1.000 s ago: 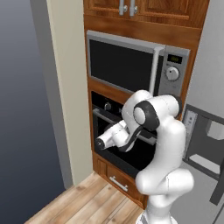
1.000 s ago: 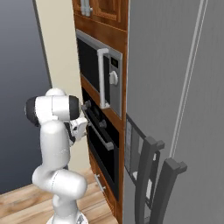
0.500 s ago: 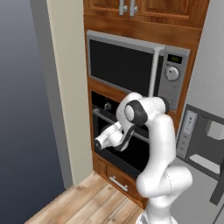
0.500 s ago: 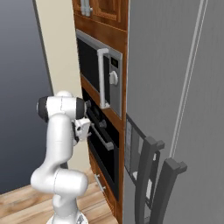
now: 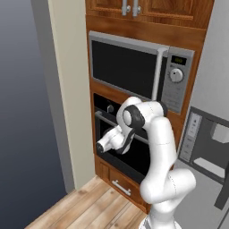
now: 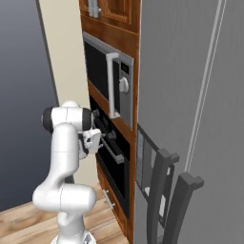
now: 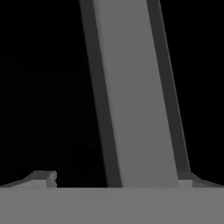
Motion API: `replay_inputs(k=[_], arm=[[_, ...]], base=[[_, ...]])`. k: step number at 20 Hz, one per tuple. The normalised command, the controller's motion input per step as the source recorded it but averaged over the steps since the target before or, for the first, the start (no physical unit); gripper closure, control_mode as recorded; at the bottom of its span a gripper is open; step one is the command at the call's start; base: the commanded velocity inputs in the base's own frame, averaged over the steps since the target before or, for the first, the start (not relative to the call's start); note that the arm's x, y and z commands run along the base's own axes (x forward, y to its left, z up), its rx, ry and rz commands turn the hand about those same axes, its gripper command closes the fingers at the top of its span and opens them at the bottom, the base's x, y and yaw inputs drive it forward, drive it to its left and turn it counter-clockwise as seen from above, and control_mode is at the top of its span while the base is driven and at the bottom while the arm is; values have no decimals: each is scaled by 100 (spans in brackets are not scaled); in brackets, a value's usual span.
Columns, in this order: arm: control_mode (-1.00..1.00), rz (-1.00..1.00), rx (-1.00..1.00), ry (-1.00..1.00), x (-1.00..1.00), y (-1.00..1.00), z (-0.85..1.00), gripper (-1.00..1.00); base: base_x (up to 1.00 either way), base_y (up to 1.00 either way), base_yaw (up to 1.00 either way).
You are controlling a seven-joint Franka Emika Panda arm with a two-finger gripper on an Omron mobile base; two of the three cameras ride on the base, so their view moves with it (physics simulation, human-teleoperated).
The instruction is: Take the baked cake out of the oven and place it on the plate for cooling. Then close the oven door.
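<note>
The oven (image 5: 134, 152) is a black built-in unit in wood cabinetry, and the oven door (image 6: 116, 171) stands shut. A long silver bar handle (image 5: 103, 119) crosses the door's top. My gripper (image 7: 116, 177) is right at this handle (image 7: 131, 96), open, with the bar running between the two fingertips (image 7: 41, 177). From the left base the white hand (image 5: 108, 142) sits just under the bar's left part. From the right base it (image 6: 93, 140) nearly touches the door front. The cake is hidden behind the shut door. The plate is out of view.
A silver microwave (image 5: 134, 67) sits directly above the oven, with wood cabinets (image 5: 147, 9) over it and a drawer (image 5: 120, 187) below. A grey fridge (image 6: 190, 95) with dark handles stands to the right, a beige wall (image 5: 67, 89) to the left.
The arm has leaned in toward the oven, bringing the hand left and closer to the door handle. The jaws stay wide apart.
</note>
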Motion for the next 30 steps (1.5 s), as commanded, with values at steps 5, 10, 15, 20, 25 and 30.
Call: replay_inputs(k=[5,10,15,20,25,30], arm=[[-100,0,3,18,33,-29,-7,100],[-100,0,6,24,16,-4,-28,100],[-100,0,1,21,-3,30,-63,100],[-100,0,1,17,-27,58,-70,100],[-100,0,1,15,-45,70,-72,100],[-100,0,1,10,-57,74,-79,100]], base=[[0,0,0],[0,0,0],[0,0,0],[0,0,0],[0,0,0],[0,0,0]])
